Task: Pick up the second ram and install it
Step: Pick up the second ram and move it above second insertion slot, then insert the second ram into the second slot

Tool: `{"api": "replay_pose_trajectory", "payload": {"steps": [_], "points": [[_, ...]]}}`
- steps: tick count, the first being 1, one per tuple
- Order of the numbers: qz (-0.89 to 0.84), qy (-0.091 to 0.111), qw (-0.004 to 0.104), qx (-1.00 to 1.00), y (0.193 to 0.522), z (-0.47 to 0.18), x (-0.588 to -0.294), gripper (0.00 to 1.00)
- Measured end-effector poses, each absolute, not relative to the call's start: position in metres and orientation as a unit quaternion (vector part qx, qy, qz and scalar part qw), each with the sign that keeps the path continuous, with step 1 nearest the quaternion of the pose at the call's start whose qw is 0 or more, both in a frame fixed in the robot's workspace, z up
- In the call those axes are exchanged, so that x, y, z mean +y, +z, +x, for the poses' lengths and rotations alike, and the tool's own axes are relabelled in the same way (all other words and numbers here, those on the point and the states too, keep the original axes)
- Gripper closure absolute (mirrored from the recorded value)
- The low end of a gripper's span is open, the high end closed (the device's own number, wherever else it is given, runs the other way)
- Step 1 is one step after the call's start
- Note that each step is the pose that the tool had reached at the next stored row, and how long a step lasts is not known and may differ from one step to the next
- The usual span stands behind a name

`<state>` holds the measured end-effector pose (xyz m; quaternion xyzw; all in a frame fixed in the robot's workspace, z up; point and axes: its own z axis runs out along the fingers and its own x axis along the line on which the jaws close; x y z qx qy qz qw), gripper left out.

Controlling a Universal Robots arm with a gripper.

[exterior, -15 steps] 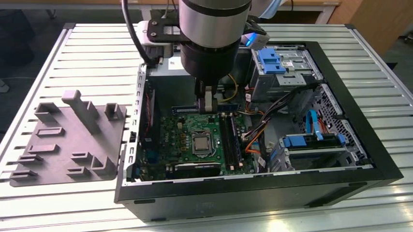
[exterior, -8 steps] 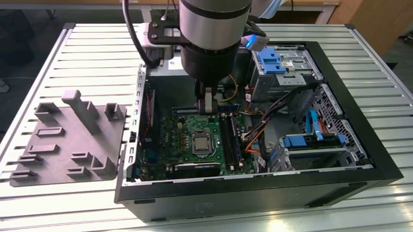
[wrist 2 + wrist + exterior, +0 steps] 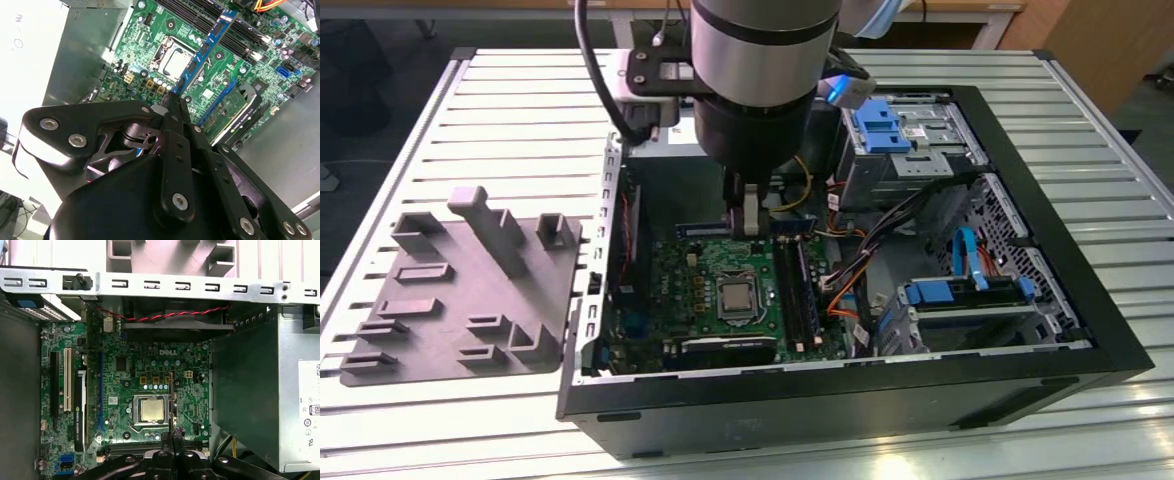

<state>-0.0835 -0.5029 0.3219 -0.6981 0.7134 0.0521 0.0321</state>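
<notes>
One light, stiff but fragile board, the second ram [image 3: 205, 47], hangs over the motherboard [image 3: 150, 50], with the gripper [image 3: 172, 100] clamped tight on its middle. I think the edges, not the chips, are the safe hold.

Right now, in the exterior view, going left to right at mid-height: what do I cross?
grey tray → CPU socket → black memory slots → orange cables → blue drive caddy. The second ram, in the shut jaws, overlaps the motherboard; left out.
</notes>
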Motion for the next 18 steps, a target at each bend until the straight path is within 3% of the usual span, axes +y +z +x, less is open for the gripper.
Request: {"api": "replay_pose_trajectory", "payload": {"steps": [18], "points": [[-0.698, 0.052, 0.032, 0.713, 0.3186, -0.0835, -0.5029, 0.88]]}}
